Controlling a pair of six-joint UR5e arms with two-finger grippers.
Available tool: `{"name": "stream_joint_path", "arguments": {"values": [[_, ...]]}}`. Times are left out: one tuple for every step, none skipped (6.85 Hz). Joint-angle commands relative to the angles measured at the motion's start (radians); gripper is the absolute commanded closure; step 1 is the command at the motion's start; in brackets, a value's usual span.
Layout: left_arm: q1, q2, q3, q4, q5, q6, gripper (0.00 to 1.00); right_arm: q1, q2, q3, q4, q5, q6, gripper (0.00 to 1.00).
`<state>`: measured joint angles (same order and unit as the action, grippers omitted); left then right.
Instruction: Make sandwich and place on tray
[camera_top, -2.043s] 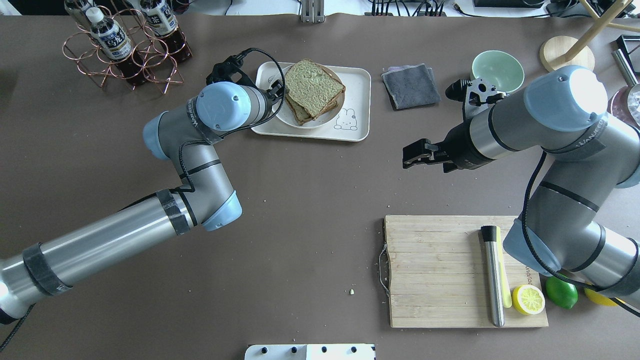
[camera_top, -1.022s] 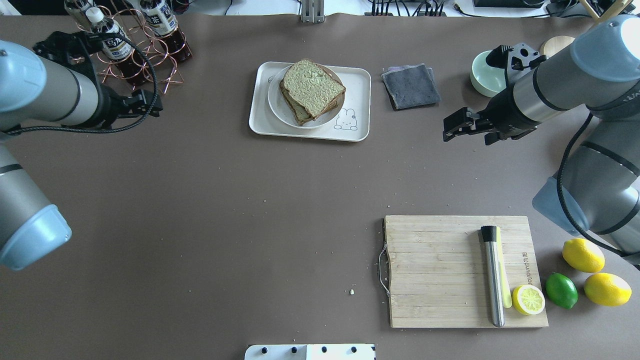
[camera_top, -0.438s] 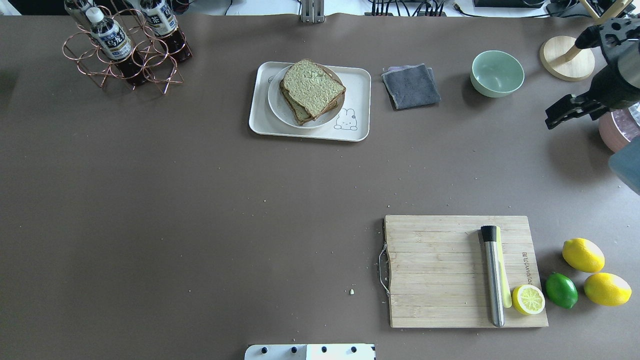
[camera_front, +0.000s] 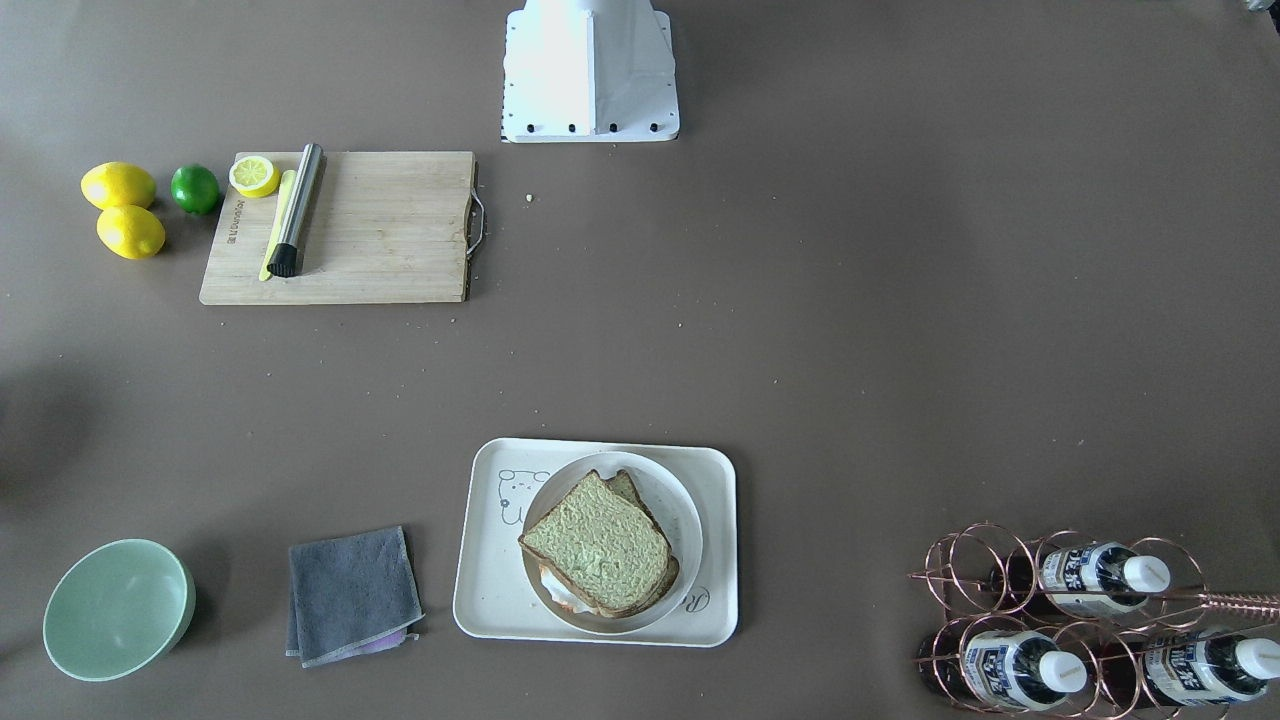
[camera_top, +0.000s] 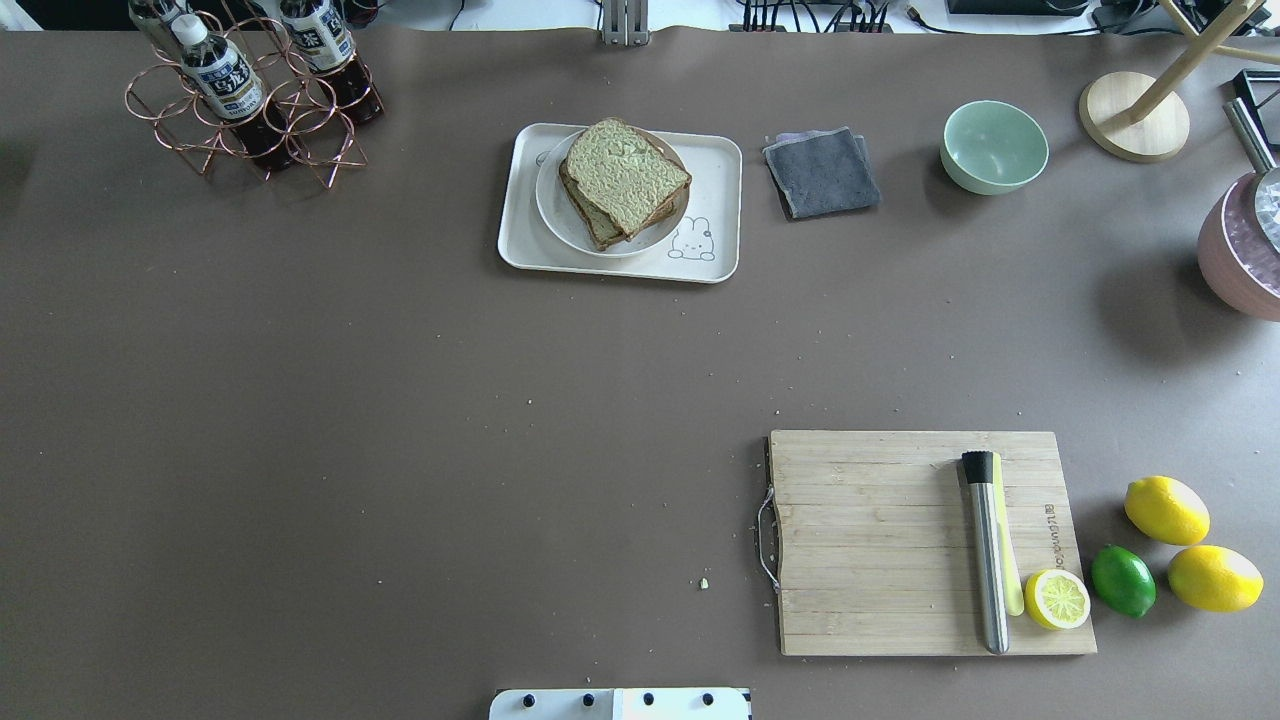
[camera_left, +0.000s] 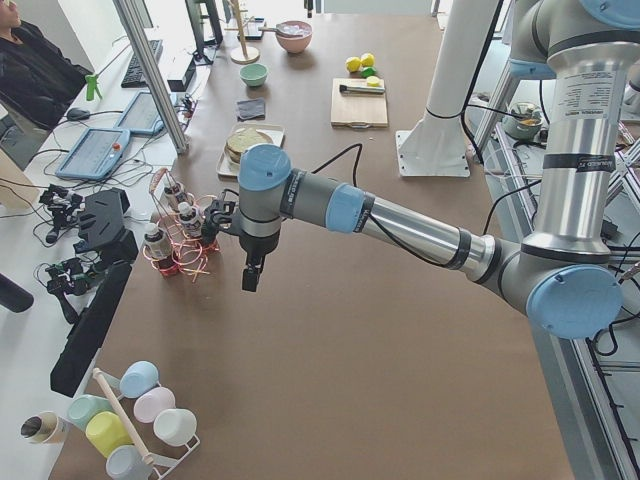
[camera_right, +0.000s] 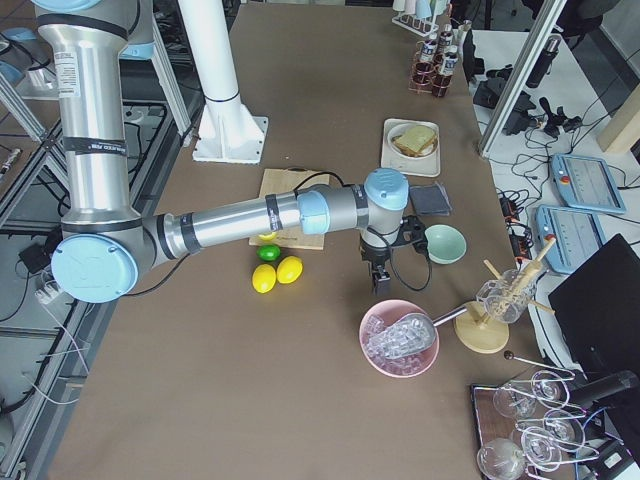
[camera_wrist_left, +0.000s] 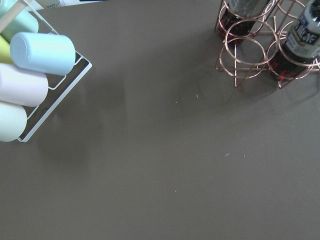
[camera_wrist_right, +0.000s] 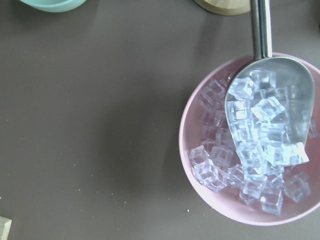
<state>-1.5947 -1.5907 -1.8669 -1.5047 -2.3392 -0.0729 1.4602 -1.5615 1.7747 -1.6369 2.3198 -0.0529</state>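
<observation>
Count log, overhead view. Upper centre: 1 tray (camera_top: 715, 165), 1 plate (camera_top: 553, 210), 1 sandwich (camera_top: 625, 175) showing 2 bread slices, 1 grey cloth (camera_top: 822, 170), 1 green bowl (camera_top: 994, 146). Upper left: 1 copper rack (camera_top: 290, 120), 3 bottles (camera_top: 218, 72). Lower right I count 1 cutting board (camera_top: 870, 540), 1 steel muddler (camera_top: 988, 560), 2 whole lemons (camera_top: 1166, 509), 1 lime (camera_top: 1122, 580), 1 lemon half (camera_top: 1057, 599). Right edge: 1 pink bowl (camera_top: 1235, 270), 1 scoop (camera_wrist_right: 261, 30).

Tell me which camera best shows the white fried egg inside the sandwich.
Exterior front-facing: the white fried egg peeks out under the top tan bread slice. Overhead exterior shows only the two bread slices; both side views show the sandwich too small; the wrist cameras miss it.
</observation>
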Motion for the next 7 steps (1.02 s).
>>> {"name": "stream_joint_path", "arguments": {"values": [[-0.024,0.075,0.011,-0.017,-0.022,0.051,0.02,0.09,-0.06,-0.017,0.003,0.01,-0.073,0.01],[-0.027,0.101,0.023,-0.034,-0.02,0.053,0.02,0.107,-0.069,-0.017,0.003,0.01,-0.068,0.01],[-0.027,0.154,0.044,-0.105,-0.022,0.074,0.02,0.115,-0.071,-0.017,0.003,0.012,-0.065,0.01],[-0.028,0.214,0.051,-0.177,-0.022,0.071,0.02,0.115,-0.071,-0.017,0.003,0.012,-0.061,0.01],[-0.054,0.265,0.048,-0.233,-0.022,0.067,0.02,0.115,-0.071,-0.017,0.003,0.012,-0.059,0.01],[-0.092,0.271,0.04,-0.242,-0.025,0.064,0.02,0.115,-0.069,-0.017,0.003,0.012,-0.059,0.01],[-0.097,0.27,0.041,-0.242,-0.058,0.062,0.02,0.115,-0.072,-0.017,0.003,0.013,-0.059,0.01]]}}
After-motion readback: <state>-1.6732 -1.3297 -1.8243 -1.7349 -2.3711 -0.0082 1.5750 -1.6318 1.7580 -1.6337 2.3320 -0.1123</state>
